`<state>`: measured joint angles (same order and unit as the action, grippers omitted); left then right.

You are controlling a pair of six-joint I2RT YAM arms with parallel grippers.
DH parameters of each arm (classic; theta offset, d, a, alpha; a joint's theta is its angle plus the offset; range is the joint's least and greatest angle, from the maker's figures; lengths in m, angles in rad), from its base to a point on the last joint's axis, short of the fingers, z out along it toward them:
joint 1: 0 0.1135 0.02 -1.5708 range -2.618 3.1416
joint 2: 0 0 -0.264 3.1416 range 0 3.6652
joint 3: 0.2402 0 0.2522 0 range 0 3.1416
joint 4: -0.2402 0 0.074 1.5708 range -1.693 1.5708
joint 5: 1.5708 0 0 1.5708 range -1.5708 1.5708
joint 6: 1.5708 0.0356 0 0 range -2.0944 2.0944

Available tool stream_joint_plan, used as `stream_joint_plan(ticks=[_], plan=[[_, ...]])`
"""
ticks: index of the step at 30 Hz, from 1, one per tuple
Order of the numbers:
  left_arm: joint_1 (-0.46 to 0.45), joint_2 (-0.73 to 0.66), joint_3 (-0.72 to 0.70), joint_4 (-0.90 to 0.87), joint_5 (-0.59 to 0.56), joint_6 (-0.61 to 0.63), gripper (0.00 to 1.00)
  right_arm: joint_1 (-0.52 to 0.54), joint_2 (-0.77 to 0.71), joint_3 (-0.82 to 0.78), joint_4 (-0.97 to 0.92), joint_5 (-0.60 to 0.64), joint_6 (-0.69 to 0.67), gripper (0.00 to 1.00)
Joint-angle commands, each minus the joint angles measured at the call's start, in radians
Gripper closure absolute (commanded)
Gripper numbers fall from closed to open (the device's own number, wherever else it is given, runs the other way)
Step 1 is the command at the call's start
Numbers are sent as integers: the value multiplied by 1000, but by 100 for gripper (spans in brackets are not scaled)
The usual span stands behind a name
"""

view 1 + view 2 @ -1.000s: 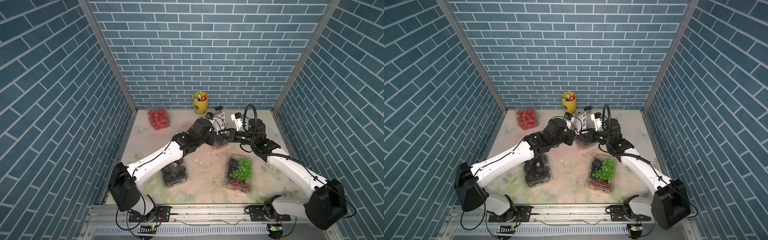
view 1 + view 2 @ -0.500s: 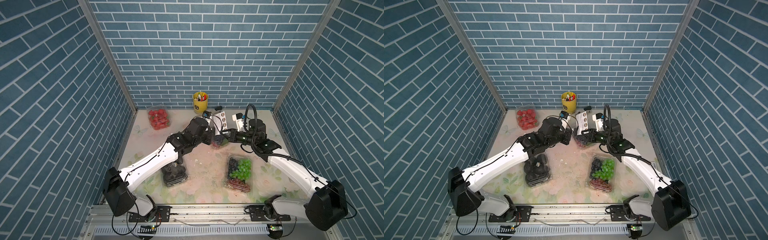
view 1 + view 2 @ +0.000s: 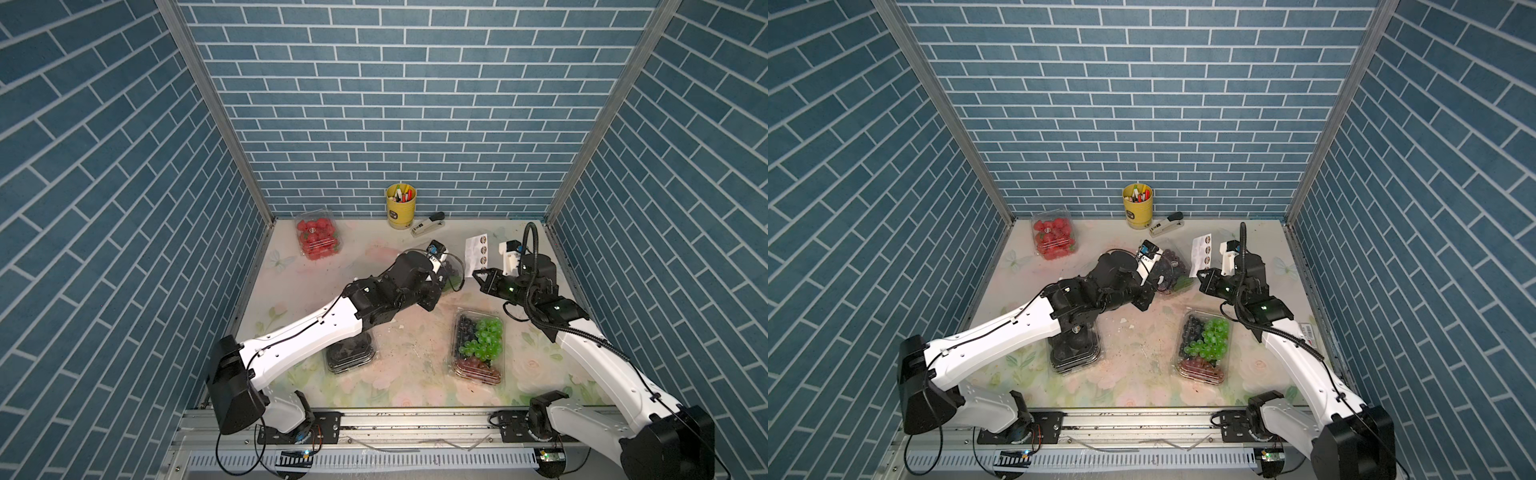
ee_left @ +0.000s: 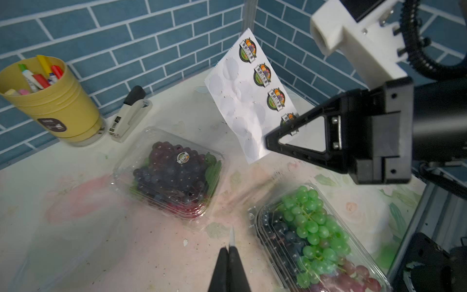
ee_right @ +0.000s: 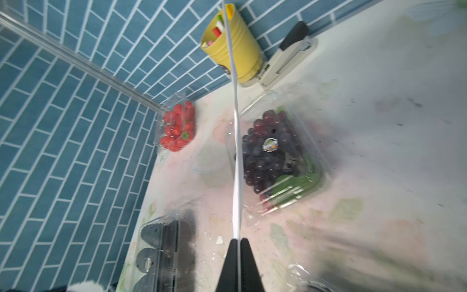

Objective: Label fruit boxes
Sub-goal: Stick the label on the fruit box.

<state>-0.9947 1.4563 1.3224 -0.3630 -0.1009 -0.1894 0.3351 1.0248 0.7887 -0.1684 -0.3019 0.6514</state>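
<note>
Four clear fruit boxes lie on the table: strawberries [image 3: 316, 239] at the back left, dark purple grapes [image 4: 177, 174] in the middle, black fruits [image 3: 349, 353] at the front left, mixed grapes [image 3: 478, 351] at the front right. A round sticker [image 4: 183, 158] sits on the purple grape box's lid. My left gripper [image 4: 228, 249] is shut on a thin white sticker [image 4: 232, 235] seen edge-on, above the table between the two grape boxes. My right gripper [image 5: 238, 240] is shut on the lower edge of the white sticker sheet [image 4: 242, 101], held upright beside the purple grape box.
A yellow pen cup [image 3: 400, 205] and a stapler [image 3: 428, 223] stand against the back wall. Blue brick walls close the table at the back and both sides. My left forearm [image 3: 316, 332] passes over the black fruit box.
My right gripper has carried the sticker sheet to the right, away from my left gripper. The left wrist has drawn back a little and now stands apart from the sheet.
</note>
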Motion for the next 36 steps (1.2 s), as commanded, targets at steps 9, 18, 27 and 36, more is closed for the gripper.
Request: stream_joint_plan(ticks=[9, 18, 27, 36], plan=[[-213, 161, -2, 3, -76, 88, 100, -48, -333, -173, -333, 393, 8, 100], [-300, 299, 76, -15, -100, 141, 100, -54, -493, -233, -430, 432, 42, 100], [-325, 387, 142, -59, -112, 156, 100, -56, -506, -256, -412, 397, 46, 100], [-328, 441, 176, -83, -155, 162, 100, -56, -494, -271, -392, 382, 48, 100]])
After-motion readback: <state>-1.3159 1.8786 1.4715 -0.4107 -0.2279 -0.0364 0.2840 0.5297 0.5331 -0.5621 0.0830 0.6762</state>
